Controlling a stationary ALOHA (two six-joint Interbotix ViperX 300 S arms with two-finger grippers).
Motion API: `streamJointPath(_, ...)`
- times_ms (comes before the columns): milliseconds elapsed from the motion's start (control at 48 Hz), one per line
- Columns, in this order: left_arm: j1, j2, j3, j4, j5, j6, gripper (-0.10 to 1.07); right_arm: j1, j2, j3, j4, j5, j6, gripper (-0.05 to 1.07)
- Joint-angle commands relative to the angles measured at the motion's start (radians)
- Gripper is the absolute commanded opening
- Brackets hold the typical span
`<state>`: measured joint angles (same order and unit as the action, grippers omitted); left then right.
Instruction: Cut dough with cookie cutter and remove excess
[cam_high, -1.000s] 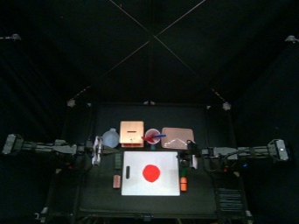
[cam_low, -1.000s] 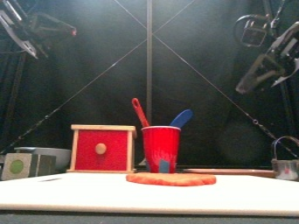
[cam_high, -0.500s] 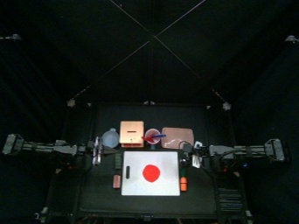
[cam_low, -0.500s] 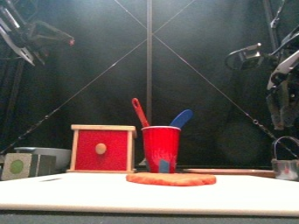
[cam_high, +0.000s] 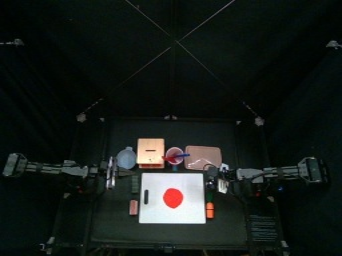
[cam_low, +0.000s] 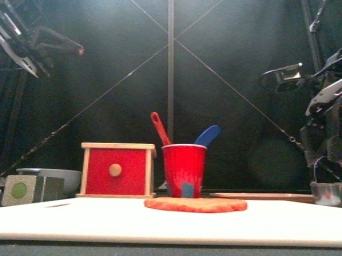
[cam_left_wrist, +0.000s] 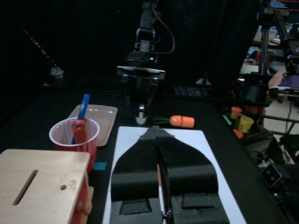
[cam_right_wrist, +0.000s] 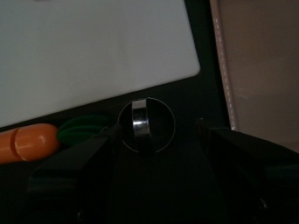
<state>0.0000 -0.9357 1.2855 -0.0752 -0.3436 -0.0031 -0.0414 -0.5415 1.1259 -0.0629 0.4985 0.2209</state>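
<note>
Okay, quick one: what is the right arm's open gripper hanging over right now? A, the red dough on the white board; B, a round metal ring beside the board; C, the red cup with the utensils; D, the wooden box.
B: in the right wrist view the right gripper has its jaws spread on either side of the metal ring, which lies off the white board.

Black curtains (cam_high: 54, 70) close the pen on some sides, and thin cords (cam_high: 171, 40) cross behind the table, meeting at the middle. The small black table (cam_high: 114, 230) sits low in the dark space. Past the curtains, the left wrist view shows a dim room with cluttered equipment (cam_left_wrist: 274, 61).
</note>
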Motion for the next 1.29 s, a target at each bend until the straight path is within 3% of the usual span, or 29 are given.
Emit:
streamJointPath(0,0.003,0.006,-0.006,-0.006,-0.009,-0.002,-0.01,0.003,0.02,-0.028,0.002,-0.006,0.0,0.8)
streamJointPath(188,0.003,0.006,0.003,-0.025,-0.009,-0.002,-0.01,0.012,0.029,-0.054,0.008,-0.003,0.0,0.56)
streamJointPath(438,0.005,0.006,0.005,-0.028,-0.009,-0.002,-0.01,0.057,0.02,-0.19,0.046,0.005,0.005,0.55)
streamJointPath(708,0.003,0.014,0.005,-0.026,-0.005,0.002,-0.01,0.107,0.256,-0.393,0.161,-0.017,0.0,0.55)
streamJointPath(979,0.002,0.021,0.015,-0.028,0.023,-0.003,-0.01,0.149,0.466,-0.588,0.11,-0.014,0.002,0.55)
streamJointPath(1271,0.002,0.025,0.04,-0.048,0.023,-0.003,-0.01,0.152,0.612,-0.735,0.101,0.04,0.0,0.55)
